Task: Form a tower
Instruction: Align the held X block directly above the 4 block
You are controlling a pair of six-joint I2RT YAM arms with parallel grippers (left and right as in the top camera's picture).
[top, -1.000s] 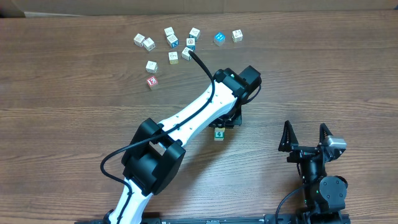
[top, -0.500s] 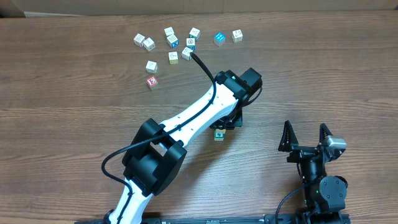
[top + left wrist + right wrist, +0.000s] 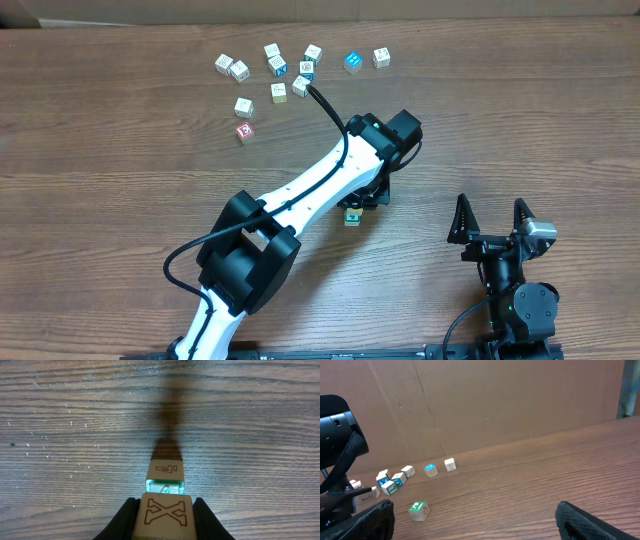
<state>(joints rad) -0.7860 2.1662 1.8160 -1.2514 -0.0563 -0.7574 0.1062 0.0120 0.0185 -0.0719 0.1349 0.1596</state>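
My left gripper (image 3: 165,503) is shut on a wooden cube with a red-outlined X (image 3: 167,514). Just beyond it a green-faced cube (image 3: 165,478) with a 4 on its side stands alone on the table. Overhead, the left gripper (image 3: 363,200) hovers right beside that green cube (image 3: 352,215). In the right wrist view the green cube (image 3: 418,509) has nothing on top of it. No tower shows in any view. My right gripper (image 3: 490,218) rests open near the front edge, with nothing between its fingers (image 3: 475,516).
Several loose letter cubes (image 3: 275,70) lie scattered at the back of the wooden table, among them a blue one (image 3: 352,62) and a red one (image 3: 244,131). A cardboard wall (image 3: 495,405) closes off the far side.
The left arm has edged very slightly to the right with the X cube in its grip. The right arm and the loose cubes have not moved.
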